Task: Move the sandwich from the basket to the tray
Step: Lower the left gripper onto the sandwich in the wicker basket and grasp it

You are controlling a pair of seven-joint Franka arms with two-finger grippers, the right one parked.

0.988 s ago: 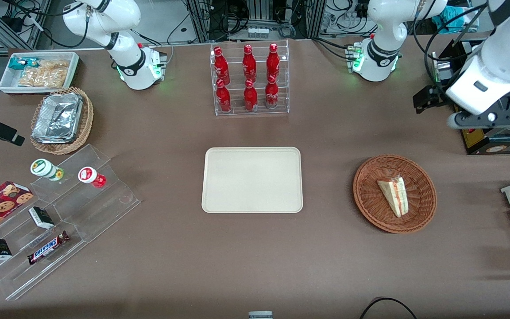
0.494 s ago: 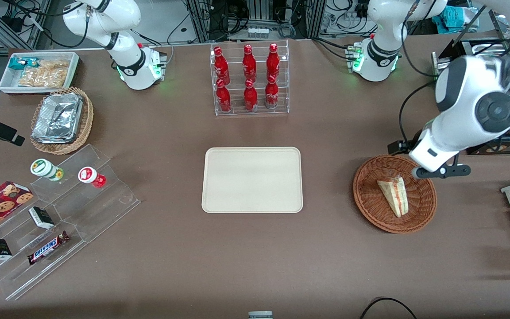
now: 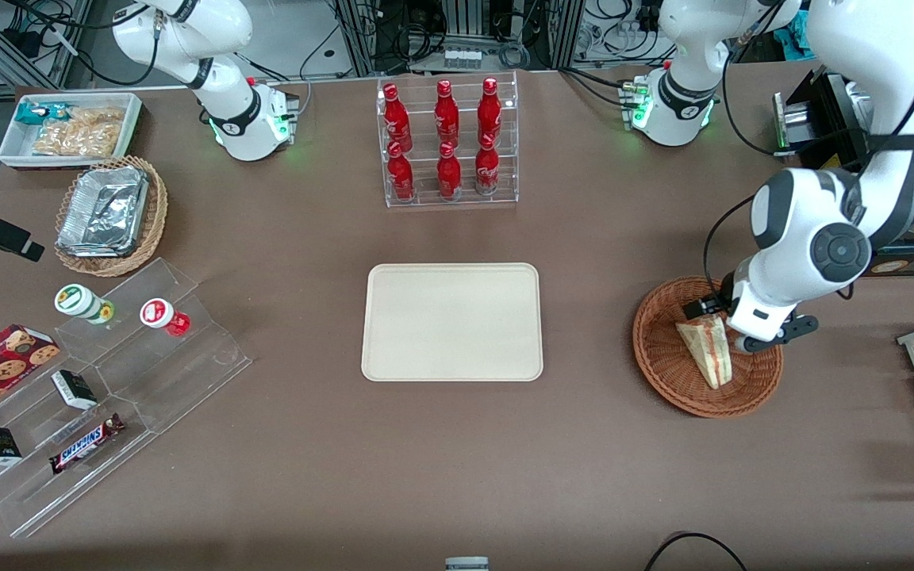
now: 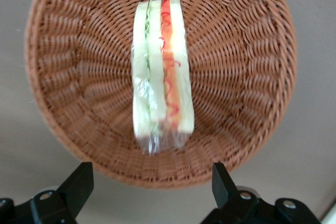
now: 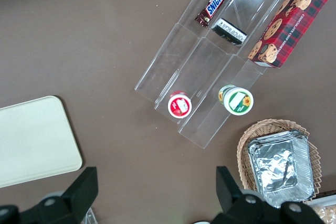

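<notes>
Here the hand (image 4: 149,184) hovers spread over the sandwich (image 4: 160,72) in the basket (image 4: 247,77).

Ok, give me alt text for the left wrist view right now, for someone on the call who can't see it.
A plastic-wrapped sandwich stands on edge in a round brown wicker basket on a brown table, seen from directly above. The open gripper hovers above the basket's rim, its two black fingers spread wider than the sandwich and touching nothing.

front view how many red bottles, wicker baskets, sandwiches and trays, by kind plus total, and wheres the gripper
Red bottles in the clear rack: 6
Woven wicker baskets: 2
Triangular white-bread sandwich: 1
Flat cream tray: 1
Total: 10
Left gripper: open, above the sandwich.
</notes>
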